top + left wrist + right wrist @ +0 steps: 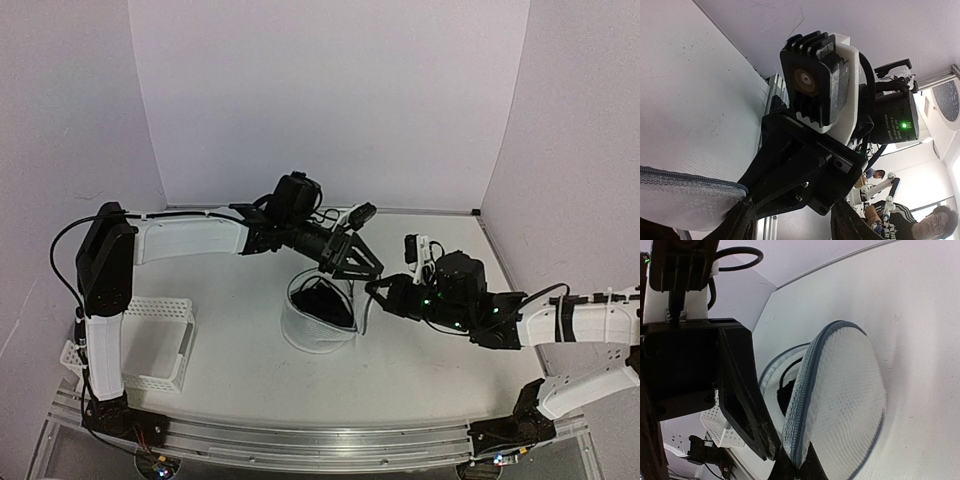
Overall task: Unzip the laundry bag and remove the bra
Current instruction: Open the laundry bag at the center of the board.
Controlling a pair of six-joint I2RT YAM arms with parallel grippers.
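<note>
Two hands and one bag, entered as found.

1. Laundry bag (pixel 316 332): a round drum of white mesh, standing on the bench (pixel 430 375) about mid-way across, between my two hands. The top is open. Its lid flap (pixel 845 400) hangs down at the bag's right side, with a grey zip edge (pixel 806 385) running round its rim.

2. Bra (pixel 322 300): a black fabric bundle lying inside the bag, seen through the open top. From my right wrist it shows as a dark mass behind the flap.

3. Left hand (pixel 353 268): reached across from the left and hanging over the far rim of the bag. The fingers are spread wide in a V and grip nothing. One finger (pixel 740 222) lies just beside the flap's zip edge; I cannot tell whether it touches.

4. Right hand (pixel 372 290): at the bag's right side, pinched narrow on the flap's upper edge, with the flap hanging below the fingers.

5. Basket (pixel 160 312): white plastic lattice, rectangular, at the bench's left side by my left arm's base, well apart from the bag.
</note>
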